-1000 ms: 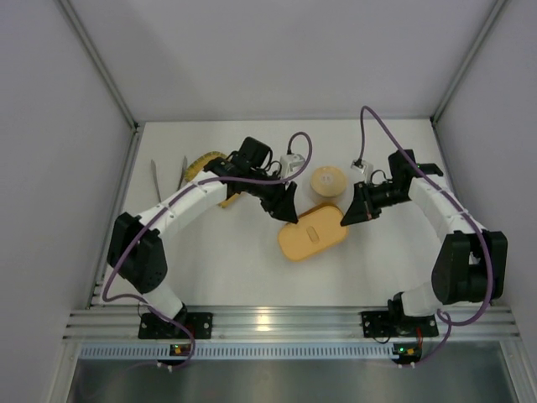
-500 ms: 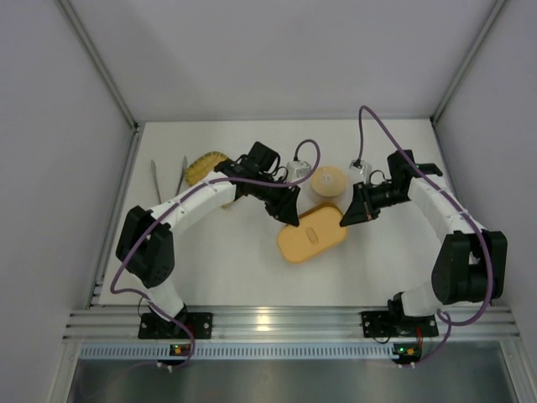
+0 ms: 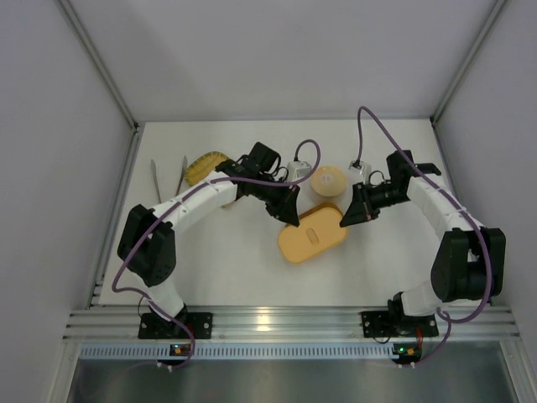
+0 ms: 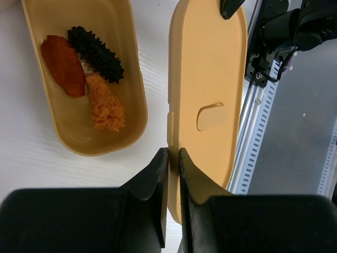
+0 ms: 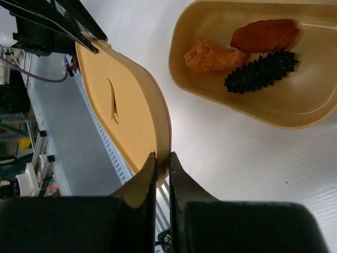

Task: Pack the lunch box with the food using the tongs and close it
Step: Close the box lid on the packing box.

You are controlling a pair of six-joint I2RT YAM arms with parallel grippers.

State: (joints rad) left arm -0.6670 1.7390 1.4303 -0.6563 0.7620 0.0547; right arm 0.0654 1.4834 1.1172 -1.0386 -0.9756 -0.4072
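The lid (image 4: 208,79) hangs over the worktop's (image 3: 235,260) middle, just beside the filled lunch box (image 4: 79,139). Its end rims are pinched tight by the left hand (image 4: 174,154) and right hand (image 5: 161,158) — if the arms move unevenly, it could twist free or seat crooked.

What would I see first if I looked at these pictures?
The flat orange lid, pinched at one end by the left claw and at the other by the right claw. Beside it in the wrist views lies the open lunch box, with three pieces of food inside: red-brown, spiky black and orange.
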